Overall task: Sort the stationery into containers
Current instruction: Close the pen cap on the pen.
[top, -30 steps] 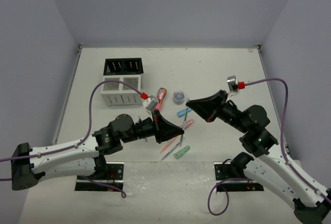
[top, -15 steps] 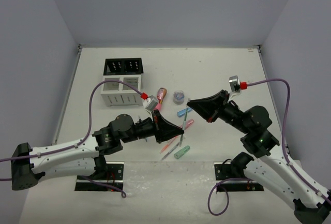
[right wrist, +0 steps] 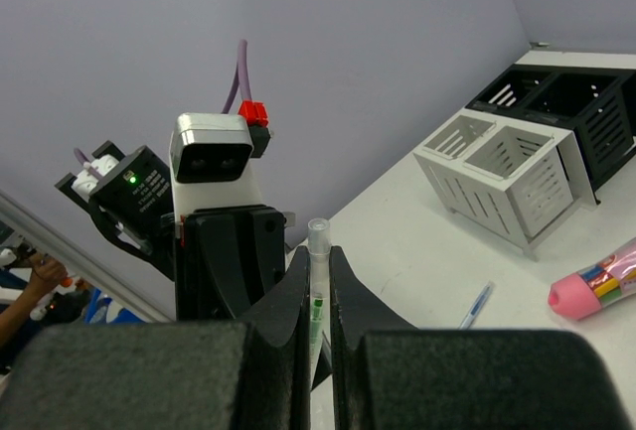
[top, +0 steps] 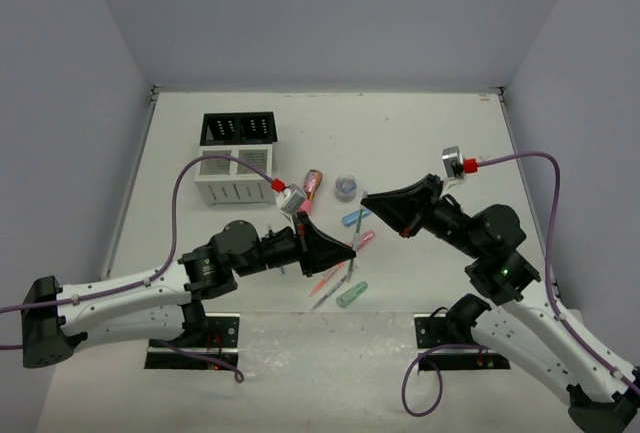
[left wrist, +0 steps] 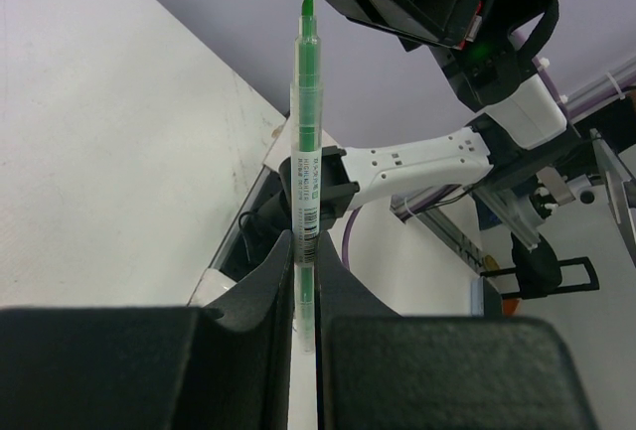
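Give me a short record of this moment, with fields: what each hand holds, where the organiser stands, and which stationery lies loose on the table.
left hand: shut on a green pen, uncapped, its tip towards the right hand
right hand: shut on a clear cap, close to the pen's tip; contact cannot be told
organiser: far left on the table, black rack behind white box
loose between the arms: pink patterned tube, grey-blue roll, blue capsule, pink capsule, green capsule, orange pen

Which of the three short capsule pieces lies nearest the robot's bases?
The green capsule-shaped piece: it lies nearest the bases; the pink capsule piece and the blue capsule piece lie farther back.
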